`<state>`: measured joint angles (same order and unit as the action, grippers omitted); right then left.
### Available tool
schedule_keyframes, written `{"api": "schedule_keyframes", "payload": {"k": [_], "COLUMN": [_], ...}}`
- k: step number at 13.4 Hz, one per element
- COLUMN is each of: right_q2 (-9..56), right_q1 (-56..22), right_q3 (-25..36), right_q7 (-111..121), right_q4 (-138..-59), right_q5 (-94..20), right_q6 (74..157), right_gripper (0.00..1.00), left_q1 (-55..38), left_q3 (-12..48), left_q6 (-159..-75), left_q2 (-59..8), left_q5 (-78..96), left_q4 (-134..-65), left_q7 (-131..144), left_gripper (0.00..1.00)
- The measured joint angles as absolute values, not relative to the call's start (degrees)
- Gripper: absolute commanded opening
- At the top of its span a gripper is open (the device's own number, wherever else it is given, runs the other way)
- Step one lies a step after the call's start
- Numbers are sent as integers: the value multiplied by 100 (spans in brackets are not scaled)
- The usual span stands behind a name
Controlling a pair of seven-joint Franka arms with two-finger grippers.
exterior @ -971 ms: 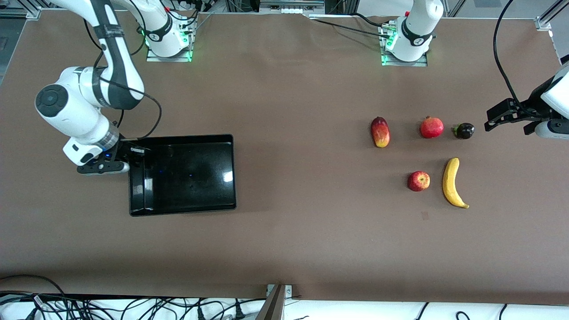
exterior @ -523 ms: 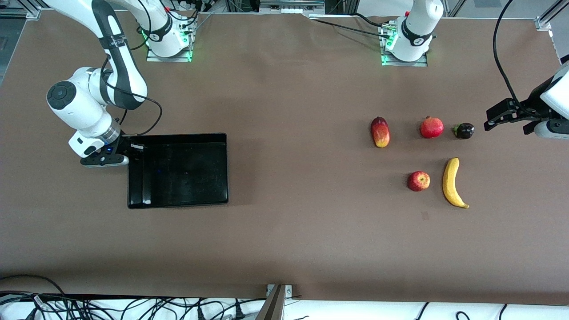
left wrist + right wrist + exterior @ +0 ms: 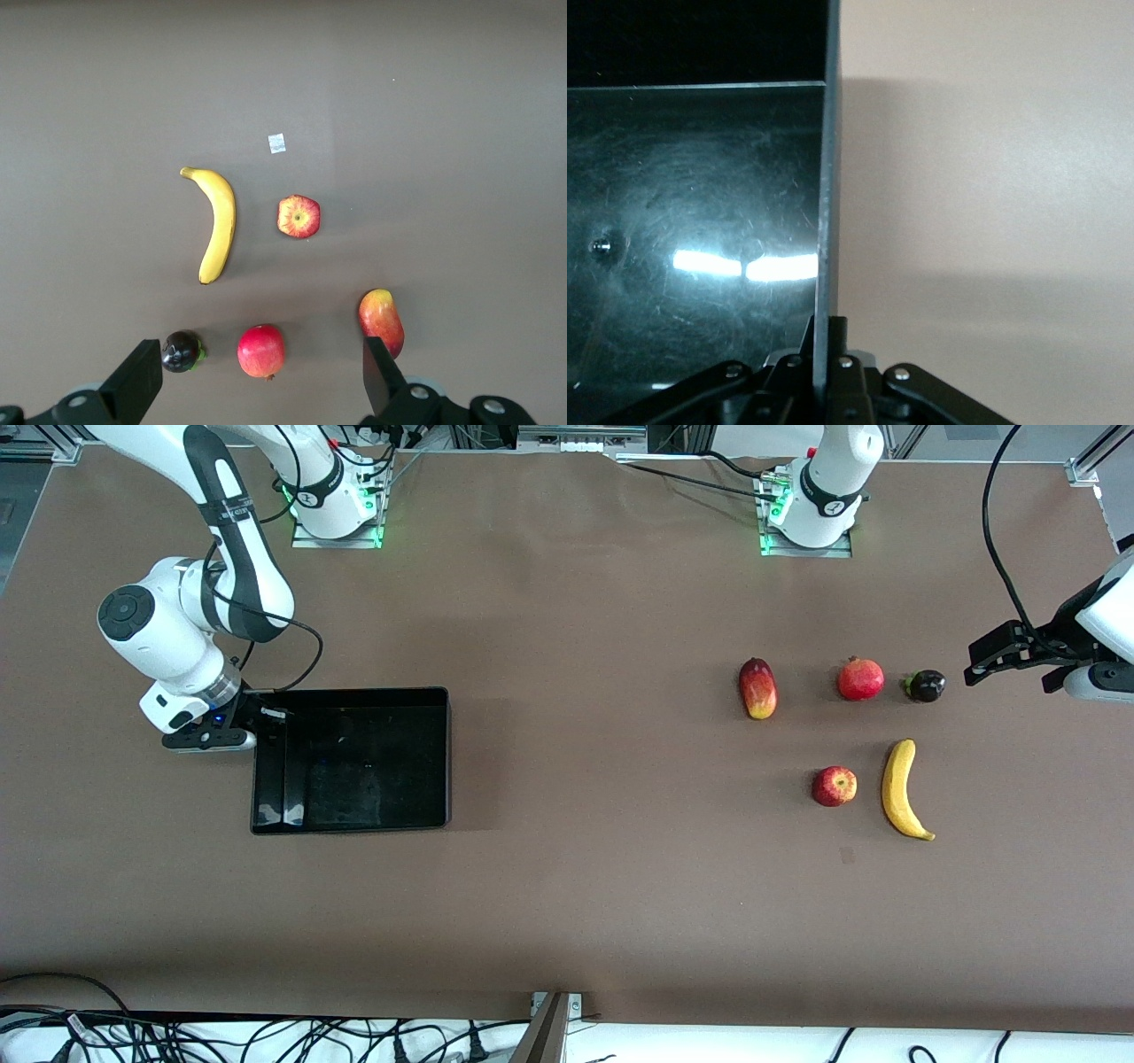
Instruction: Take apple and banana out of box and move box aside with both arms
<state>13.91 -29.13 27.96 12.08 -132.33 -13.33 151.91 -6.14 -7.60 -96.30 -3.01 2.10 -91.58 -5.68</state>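
The right gripper [image 3: 259, 724], black and two-fingered, has its fingers pinched tight on the thin end wall of the black rectangular glossy plastic bin [image 3: 350, 819], at the corner of that wall farther from the front camera. In the right wrist view the wall's edge [image 3: 827, 221] runs straight up the middle of the frame from between the closed fingers [image 3: 840, 341], with the bin's shiny scratched floor on one side and bare table on the other. In the front view the bin sits in the left half of the frame, at about mid-height, at the right arm's end of the brown table [image 3: 585, 886]. The white jointed right arm [image 3: 168, 638] bends down to it from its base at the upper left.

The left gripper [image 3: 974, 666] hangs at the right edge of the front view, over the table at the left arm's end, with its black fingers [image 3: 137, 381] spread wide and nothing between them. The left arm waits there.

In the right half of the front view lie five fruits, all apart. The farther row holds an oblong red-yellow mango [image 3: 757, 688], a round red pomegranate [image 3: 860, 679] and a small dark purple round fruit with a green stem [image 3: 924, 685]. Nearer the front camera are the small round red-and-yellow apple [image 3: 834, 786] and, beside it toward the left arm's end, the long curved yellow banana [image 3: 900, 788]. A small white tag [image 3: 277, 143] lies on the table near the apple. No writing on it can be read.
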Motion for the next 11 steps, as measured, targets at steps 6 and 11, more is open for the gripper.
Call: {"api": "schedule_keyframes", "payload": {"k": [6,11], "right_q2": [1197,1070], "right_q1": [-2901,-2887], "right_q3": [2958,3348], "right_q7": [627,623], "right_q4": [-12706,-10702], "right_q5": [-1345,-828], "right_q6": [13519,10903], "right_gripper": [100,100], "left_q1": [-623,-654], "left_q3": [-760,-760], "left_q6": [-9620,-9612], "left_q2": [-317,-321], "left_q5": [210,210], "left_q4": [-9158,-9158], "left_q7": [-561,-554], "left_gripper": [100,100]}}
